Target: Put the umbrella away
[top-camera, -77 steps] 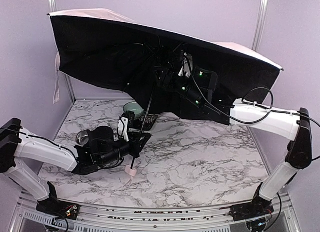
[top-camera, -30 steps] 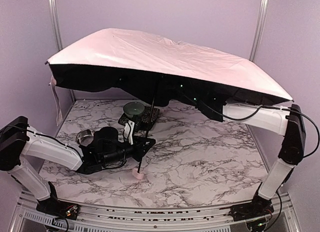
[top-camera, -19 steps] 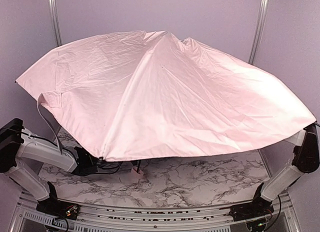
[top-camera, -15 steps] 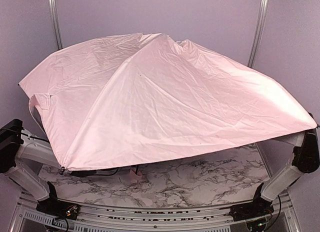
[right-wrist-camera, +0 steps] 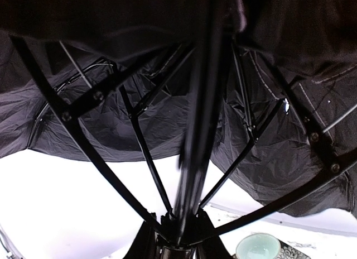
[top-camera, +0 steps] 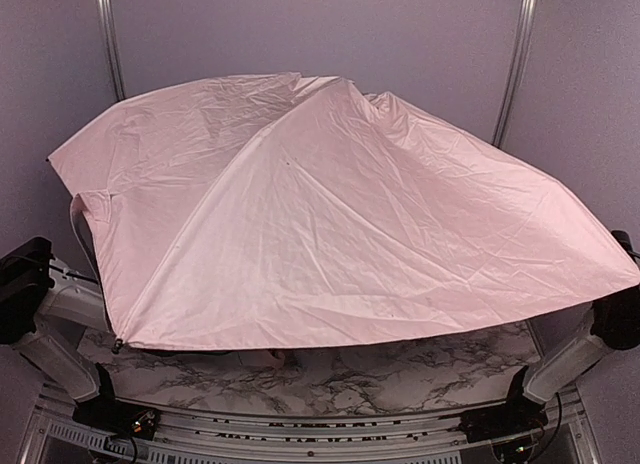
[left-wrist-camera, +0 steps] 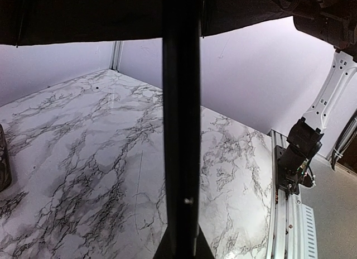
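Umbrella [top-camera: 330,234], compact folding, pale pink fabric over black lining: left hand [left-wrist-camera: 181,252] clenched low on its thin black shaft [left-wrist-camera: 181,130], right hand [right-wrist-camera: 178,252] grasping it higher, at the runner [right-wrist-camera: 177,236]. Shaft runs roughly upright between them; canopy [top-camera: 450,224] spreads open above both, over the white marbled bench [top-camera: 400,369]. Right hand, nearer the canopy, looks better placed to collapse it.

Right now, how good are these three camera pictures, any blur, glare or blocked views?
Top external: evenly lit and sharp, but the umbrella's pink canopy blocks nearly everything. Left wrist: the black shaft sits close and soft-edged; the marble table behind is crisp. Right wrist: shaft smeared by blur, black lining dark, background beneath blown out white.
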You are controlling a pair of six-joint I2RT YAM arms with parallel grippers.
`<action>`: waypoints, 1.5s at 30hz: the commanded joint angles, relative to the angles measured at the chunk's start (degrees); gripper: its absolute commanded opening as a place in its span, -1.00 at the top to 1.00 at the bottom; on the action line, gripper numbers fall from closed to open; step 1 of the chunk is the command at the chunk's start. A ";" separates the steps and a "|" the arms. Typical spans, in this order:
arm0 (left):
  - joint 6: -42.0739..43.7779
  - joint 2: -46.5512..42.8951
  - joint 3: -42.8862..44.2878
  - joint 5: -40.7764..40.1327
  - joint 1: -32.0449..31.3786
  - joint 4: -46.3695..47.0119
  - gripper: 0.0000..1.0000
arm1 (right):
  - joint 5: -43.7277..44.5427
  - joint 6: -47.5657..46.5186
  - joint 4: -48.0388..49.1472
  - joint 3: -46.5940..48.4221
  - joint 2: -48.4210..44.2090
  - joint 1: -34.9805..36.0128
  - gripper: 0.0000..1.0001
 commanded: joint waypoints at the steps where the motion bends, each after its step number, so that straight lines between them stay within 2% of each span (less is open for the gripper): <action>1: -5.42 -3.50 8.90 -2.71 2.27 32.47 1.00 | -5.18 -5.57 -23.46 -6.28 6.75 3.89 0.62; 6: -6.34 -1.25 10.82 -2.12 2.27 34.24 1.00 | -3.08 -7.49 -23.61 -5.30 8.66 6.06 0.54; 11: -6.24 -1.07 10.02 -2.32 2.29 33.74 1.00 | 0.60 -7.94 -21.23 -8.32 7.45 5.83 0.54; 23: -7.37 -0.67 6.62 -5.25 3.99 35.62 1.00 | 0.16 -6.21 -19.30 -8.57 7.47 5.38 0.55; 29: -8.08 -0.89 7.57 -6.42 6.22 35.76 1.00 | 0.41 -2.65 -18.42 -10.59 10.47 7.10 0.51; 37: -10.40 3.72 9.35 -2.68 6.23 37.55 1.00 | 1.29 -1.48 -17.04 -11.18 11.49 8.17 0.51; 45: -10.95 9.69 11.47 -3.74 7.21 38.23 1.00 | 3.22 -3.21 -18.13 -11.48 9.62 9.39 0.50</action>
